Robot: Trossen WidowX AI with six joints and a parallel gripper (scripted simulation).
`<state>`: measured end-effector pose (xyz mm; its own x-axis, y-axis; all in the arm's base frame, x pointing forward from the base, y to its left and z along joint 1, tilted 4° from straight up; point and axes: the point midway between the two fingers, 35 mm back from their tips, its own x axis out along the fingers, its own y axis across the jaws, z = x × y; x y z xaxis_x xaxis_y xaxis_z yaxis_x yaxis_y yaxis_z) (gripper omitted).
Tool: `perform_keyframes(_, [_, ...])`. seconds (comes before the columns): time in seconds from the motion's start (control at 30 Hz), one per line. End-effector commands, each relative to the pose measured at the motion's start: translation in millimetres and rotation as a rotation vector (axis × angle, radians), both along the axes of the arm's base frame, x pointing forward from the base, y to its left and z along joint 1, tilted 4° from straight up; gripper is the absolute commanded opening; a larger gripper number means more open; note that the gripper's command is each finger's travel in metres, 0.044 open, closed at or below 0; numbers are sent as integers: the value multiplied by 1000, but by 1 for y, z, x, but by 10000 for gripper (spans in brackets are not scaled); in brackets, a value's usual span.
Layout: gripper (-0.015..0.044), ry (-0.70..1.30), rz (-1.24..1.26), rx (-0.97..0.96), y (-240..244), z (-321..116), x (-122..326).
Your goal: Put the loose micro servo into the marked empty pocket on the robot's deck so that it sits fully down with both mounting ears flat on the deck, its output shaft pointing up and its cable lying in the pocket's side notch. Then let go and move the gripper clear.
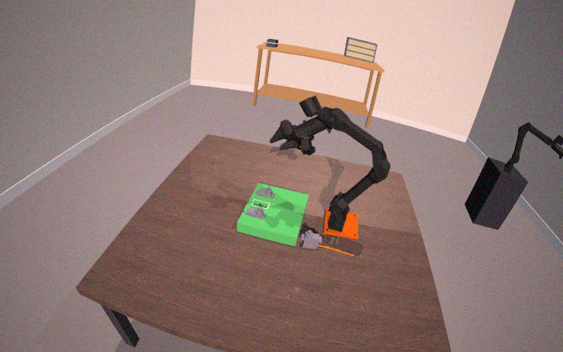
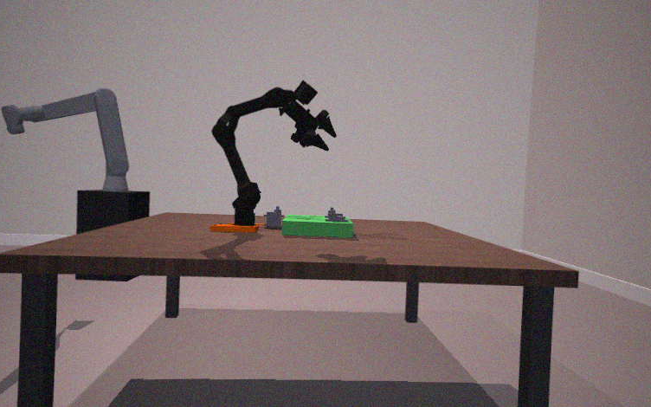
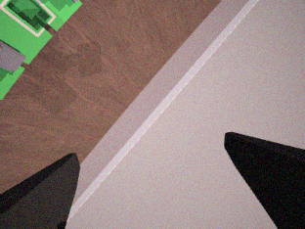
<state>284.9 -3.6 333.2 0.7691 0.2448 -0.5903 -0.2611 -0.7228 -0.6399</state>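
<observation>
The loose micro servo [image 1: 311, 240] [image 2: 273, 219] is grey and stands on the table beside the green deck, output shaft up. Its orange cable [image 1: 336, 249] trails away past the arm's base. The green deck [image 1: 270, 236] [image 2: 318, 227] [image 3: 29, 46] has a white-outlined empty pocket [image 1: 260, 204] [image 3: 26, 15] between two seated servos. The pocket's side notch shows in the wrist view. My gripper [image 1: 275, 145] [image 2: 331, 143] [image 3: 153, 150] is open and empty, high above the table, beyond the deck in the top view and away from the loose servo.
One seated servo [image 1: 266, 192] and another seated servo [image 1: 255, 213] rise from the deck on either side of the pocket. The arm's orange base plate [image 1: 348, 227] [image 2: 235, 228] is close to the loose servo. The wooden table [image 1: 213, 270] [image 2: 419, 248] carries them all.
</observation>
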Motion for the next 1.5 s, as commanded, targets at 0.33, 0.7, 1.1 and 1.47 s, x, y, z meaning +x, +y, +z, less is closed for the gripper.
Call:
perform_keyframes(0.33, [440,337,293,-43,103,-91,-55])
perform_keyframes(0.7, [440,550,512,-211,144,-150,-124])
perform_keyframes(1.1, [440,699,732,-504,147,-203,-202])
perform_keyframes(1.47, [440,709,757,-546,146,-211,-210])
